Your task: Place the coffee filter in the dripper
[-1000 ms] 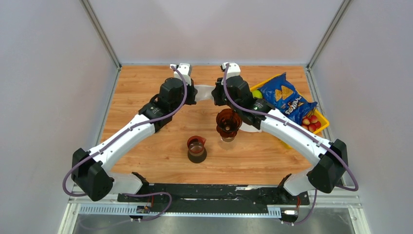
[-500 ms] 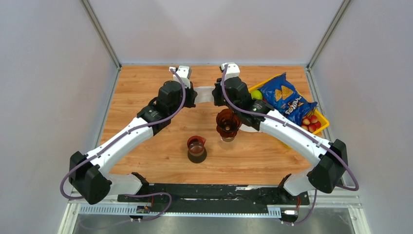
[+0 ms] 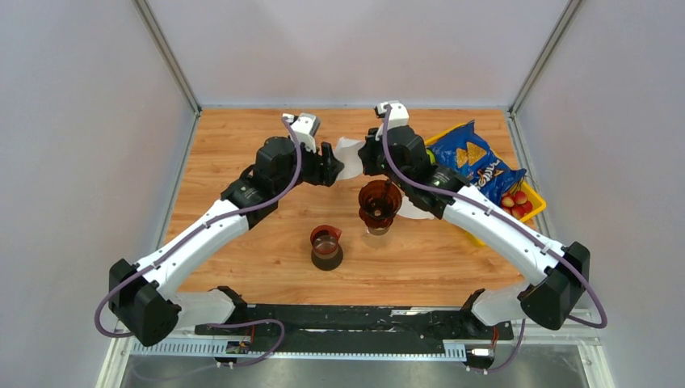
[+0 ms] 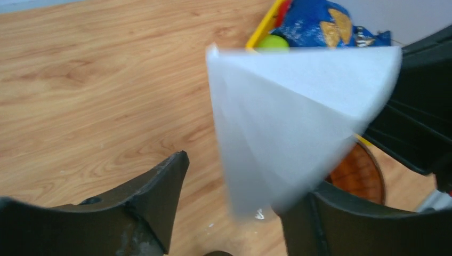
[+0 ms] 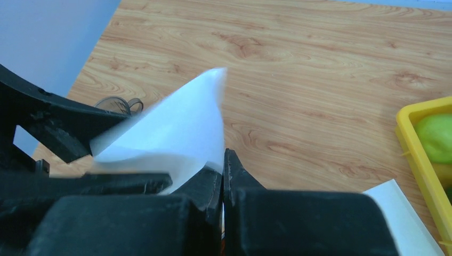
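Observation:
The white cone-shaped coffee filter (image 3: 349, 153) hangs in the air between my two grippers, behind and above the amber dripper (image 3: 379, 202). My right gripper (image 5: 225, 160) is shut on the filter (image 5: 176, 128) at its edge. My left gripper (image 4: 240, 202) is open, and the filter (image 4: 298, 117) hangs between its fingers, close to the right finger (image 4: 341, 218). Part of the dripper (image 4: 360, 173) shows below the filter. In the top view the left gripper (image 3: 329, 164) and the right gripper (image 3: 363, 158) face each other.
A brown glass server (image 3: 326, 246) stands in front of the dripper, to its left. A yellow basket (image 3: 529, 212) at the right holds a blue chips bag (image 3: 472, 166) and fruit. More white paper (image 5: 400, 213) lies beside the basket.
My left gripper has opened and let go of the filter, which now hangs from the right gripper alone. The right wrist has shifted slightly to the right.

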Robot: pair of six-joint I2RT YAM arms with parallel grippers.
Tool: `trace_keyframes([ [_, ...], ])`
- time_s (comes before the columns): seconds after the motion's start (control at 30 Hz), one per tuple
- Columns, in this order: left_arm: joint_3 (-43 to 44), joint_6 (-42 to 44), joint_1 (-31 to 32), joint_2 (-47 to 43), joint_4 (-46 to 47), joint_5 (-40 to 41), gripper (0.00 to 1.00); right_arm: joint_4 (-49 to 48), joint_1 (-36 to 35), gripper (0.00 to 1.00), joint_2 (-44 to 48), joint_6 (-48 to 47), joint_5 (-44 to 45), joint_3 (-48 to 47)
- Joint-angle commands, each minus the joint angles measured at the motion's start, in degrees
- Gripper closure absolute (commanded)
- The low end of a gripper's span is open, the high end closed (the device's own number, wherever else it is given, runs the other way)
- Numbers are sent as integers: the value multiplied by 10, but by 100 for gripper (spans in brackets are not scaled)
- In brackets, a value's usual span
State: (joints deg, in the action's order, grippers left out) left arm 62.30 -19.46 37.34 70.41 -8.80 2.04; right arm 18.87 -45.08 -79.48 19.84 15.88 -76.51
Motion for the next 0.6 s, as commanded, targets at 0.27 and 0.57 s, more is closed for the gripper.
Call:
trace_keyframes([
  [0.27,-70,-22,-2,-110,122,-238,0,97,10,100,78,13,-3,36],
  [0.57,-83,-15,-2,-131,92,-92,0,182,34,100,119,52,-42,-6],
])
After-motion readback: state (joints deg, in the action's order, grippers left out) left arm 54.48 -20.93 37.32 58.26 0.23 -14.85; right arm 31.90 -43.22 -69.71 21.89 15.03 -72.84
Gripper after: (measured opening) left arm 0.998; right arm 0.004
